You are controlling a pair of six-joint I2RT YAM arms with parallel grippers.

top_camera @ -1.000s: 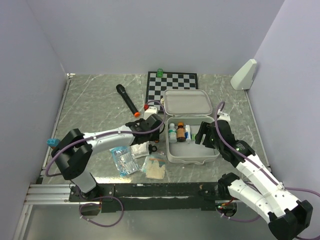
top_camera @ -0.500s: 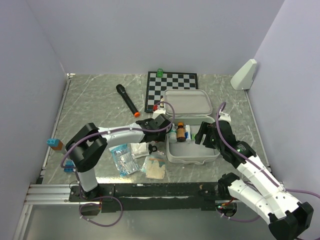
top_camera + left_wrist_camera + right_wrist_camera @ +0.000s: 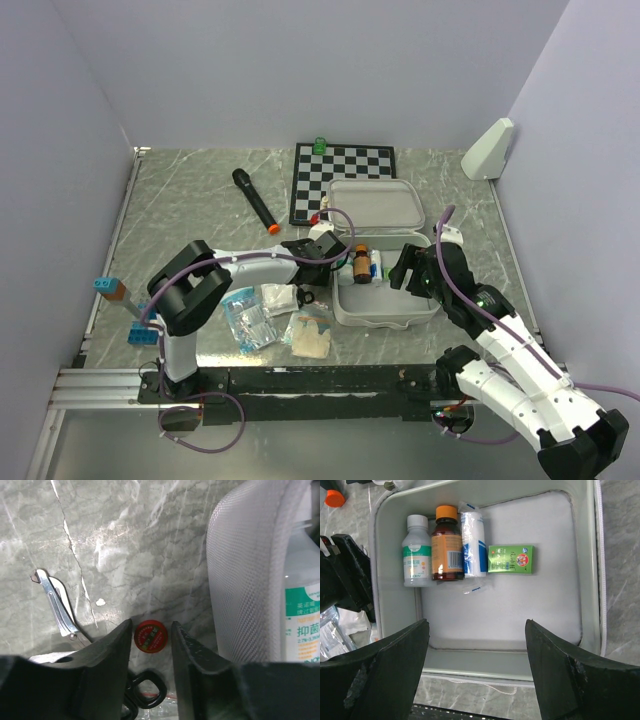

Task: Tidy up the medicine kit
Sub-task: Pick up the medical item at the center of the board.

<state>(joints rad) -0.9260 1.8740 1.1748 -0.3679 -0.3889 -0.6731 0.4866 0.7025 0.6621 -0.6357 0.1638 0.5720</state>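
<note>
Left wrist view alone shows a red tin [image 3: 150, 636] beside the kit [image 3: 245, 570].

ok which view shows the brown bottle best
The right wrist view: the brown bottle shows full length inside the case, orange cap and label clear, between a white bottle and a roll. The top view shows it small. The left wrist view misses it.

medicine kit [image 3: 385, 318] | pale grey clamshell | lid open | centre-right on table [image 3: 200, 200]
</note>
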